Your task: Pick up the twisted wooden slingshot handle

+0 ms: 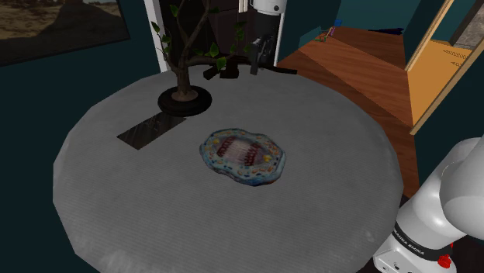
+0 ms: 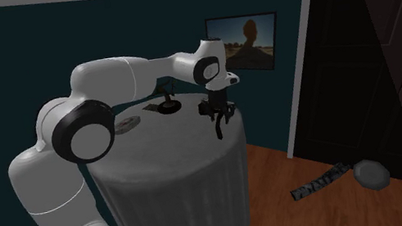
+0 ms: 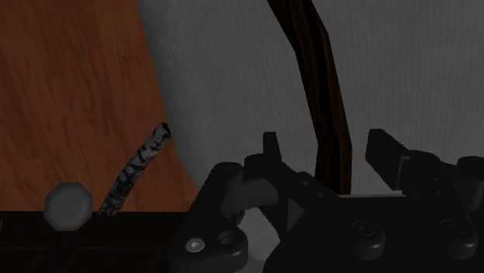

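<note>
Dark brown and twisted, the slingshot handle [image 3: 319,85] lies at the grey table's [image 1: 333,163] far edge, running between the gripper's [image 3: 330,151] fingers. They're spread wide, gripping nothing. Best drop straight, centre the wood, then squeeze gently, since it looks thin and might roll.

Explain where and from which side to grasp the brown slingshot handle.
Grip the slim stem of the slingshot handle from above, closing across its width: it lies flat on the grey table and runs lengthwise through the open gripper.
</note>
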You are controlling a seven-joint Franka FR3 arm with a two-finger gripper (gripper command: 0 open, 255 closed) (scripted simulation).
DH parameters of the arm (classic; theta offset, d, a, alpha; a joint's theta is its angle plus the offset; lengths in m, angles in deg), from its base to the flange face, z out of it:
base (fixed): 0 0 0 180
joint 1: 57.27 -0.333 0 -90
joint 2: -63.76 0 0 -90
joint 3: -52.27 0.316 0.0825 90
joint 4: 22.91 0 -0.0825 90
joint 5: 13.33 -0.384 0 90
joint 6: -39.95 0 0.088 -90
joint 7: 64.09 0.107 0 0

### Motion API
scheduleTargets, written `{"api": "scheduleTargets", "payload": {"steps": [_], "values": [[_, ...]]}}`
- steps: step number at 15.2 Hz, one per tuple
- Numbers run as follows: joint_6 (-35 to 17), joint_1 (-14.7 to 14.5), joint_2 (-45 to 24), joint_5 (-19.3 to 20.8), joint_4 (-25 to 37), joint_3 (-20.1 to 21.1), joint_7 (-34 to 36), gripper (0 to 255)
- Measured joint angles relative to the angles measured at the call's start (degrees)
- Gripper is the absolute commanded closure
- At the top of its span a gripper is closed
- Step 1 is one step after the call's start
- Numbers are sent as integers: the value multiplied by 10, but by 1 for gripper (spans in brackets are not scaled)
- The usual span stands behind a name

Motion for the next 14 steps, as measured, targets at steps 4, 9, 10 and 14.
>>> {"api": "scheduleTargets", "payload": {"steps": [4,9,10,14], "values": [[1,1,0,1,5,-2,0,255],[0,0,2,1,3,-1,1,255],[3,0,1,0,5,0,1,255],[31,0,-4,0,35,0,2,255]]}}
